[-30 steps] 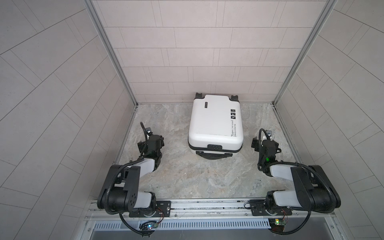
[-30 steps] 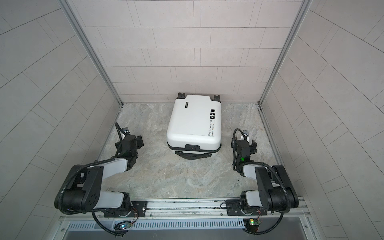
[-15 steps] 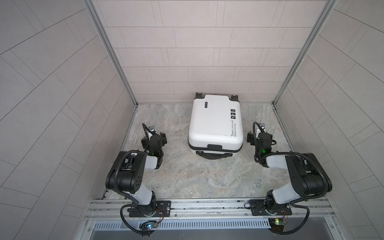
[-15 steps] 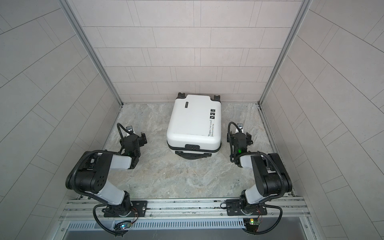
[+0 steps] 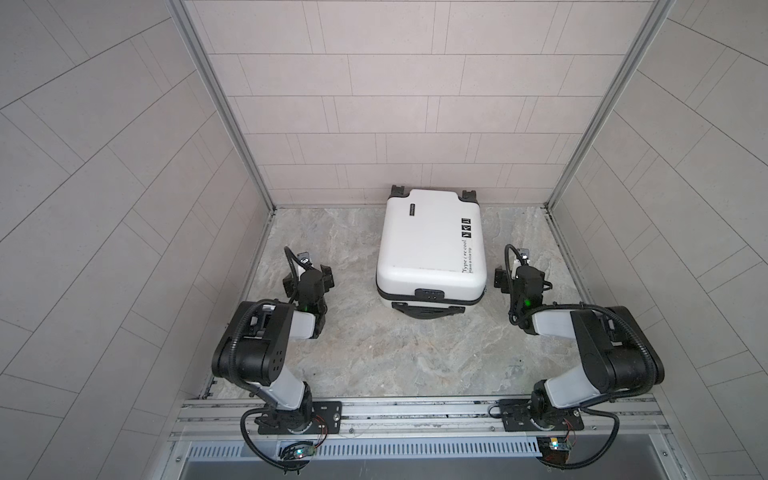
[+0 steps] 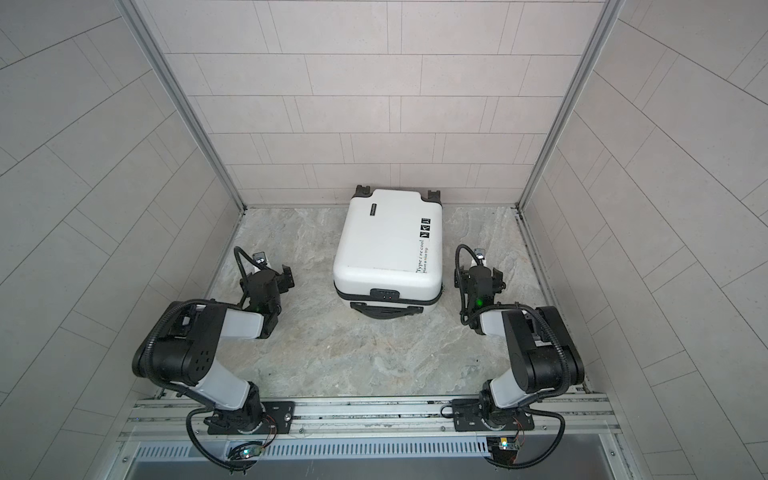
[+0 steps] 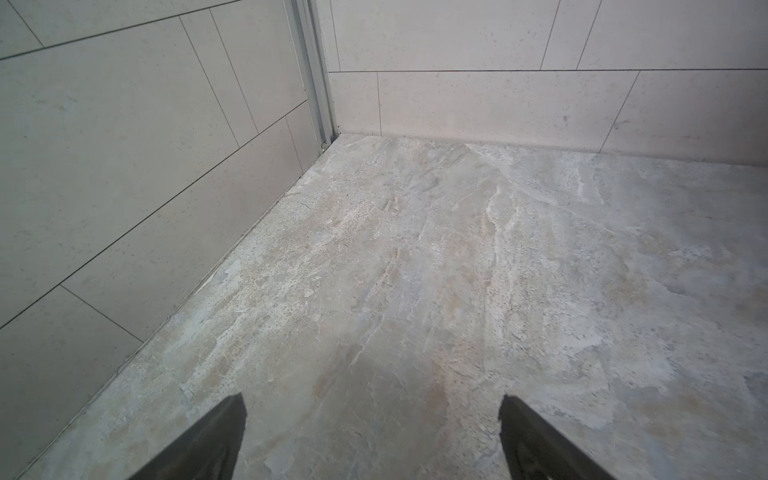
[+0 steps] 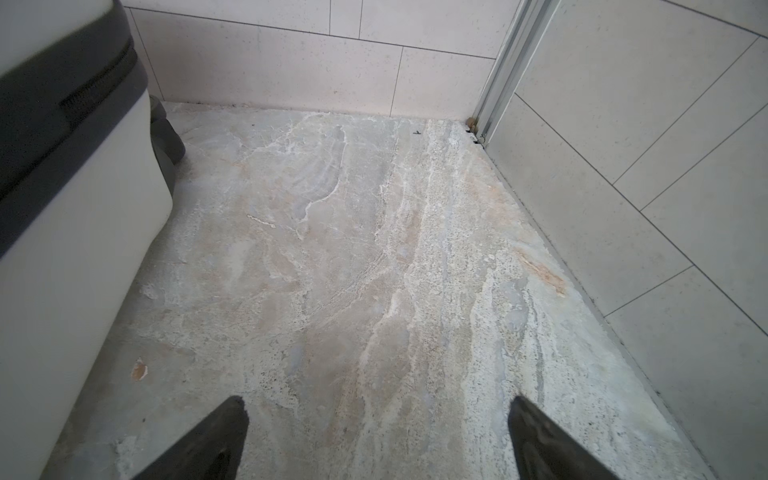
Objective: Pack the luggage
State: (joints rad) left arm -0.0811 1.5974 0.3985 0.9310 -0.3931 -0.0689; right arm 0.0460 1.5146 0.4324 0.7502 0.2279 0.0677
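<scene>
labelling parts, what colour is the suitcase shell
White shell with black script; shows best in a top view.

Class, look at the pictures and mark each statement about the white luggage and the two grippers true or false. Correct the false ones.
1. The luggage lies shut on the table. True.
2. The left gripper is clamped on the luggage's handle. False: it is open and empty, off to the side and apart from the luggage.
3. The right gripper is open beside the luggage, with nothing between its fingers. True.
4. The luggage's wheels point toward the robot's bases. False: the wheels are at the far end, by the back wall, and the handle end faces the robot.
</scene>
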